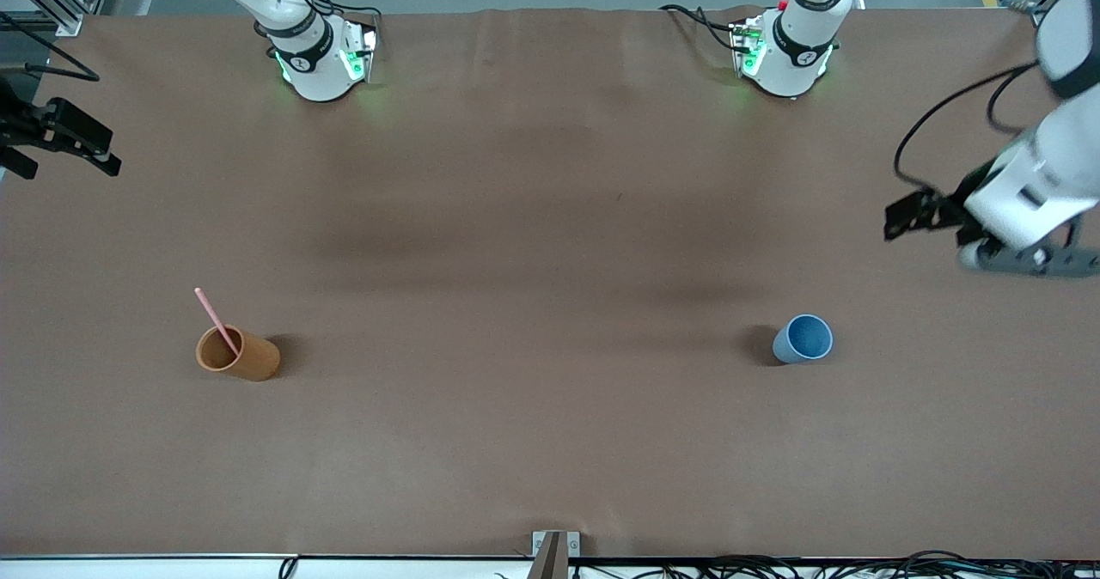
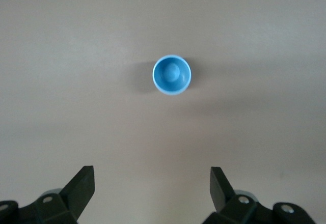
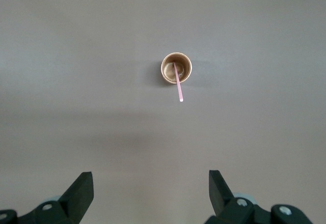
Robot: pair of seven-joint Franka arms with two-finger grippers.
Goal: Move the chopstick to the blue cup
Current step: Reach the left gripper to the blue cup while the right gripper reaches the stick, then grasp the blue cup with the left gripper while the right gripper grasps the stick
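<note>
Start state — no step of the transfer is yet under way. The chopstick (image 1: 216, 321) stands tilted in the orange-brown cup (image 1: 238, 353), its lower end inside and its upper end leaning out over the rim; that cup sits toward the right arm's end of the table (image 1: 550, 441), closer to the front-camera edge than to the robot bases. The blue cup (image 1: 803, 339) stands upright toward the left arm's end, well apart from the orange-brown cup and about as close to the front-camera edge, with nothing visible inside (its darker blue bottom shows plainly in the left wrist view). The right gripper (image 3: 151, 193) hangs high over the table's end edge on the right arm's side, fingers spread wide and holding nothing. The left gripper (image 2: 153, 188) is over the table, well in from the left arm's end edge — fingers apart, empty. Judgement: the first step, the pick, is still to do. The next move calls for the right arm, the closer one, to descend over the orange-brown cup and align its fingers across the thin exposed shaft above the rim; a poor grip could tip the cup.
</note>
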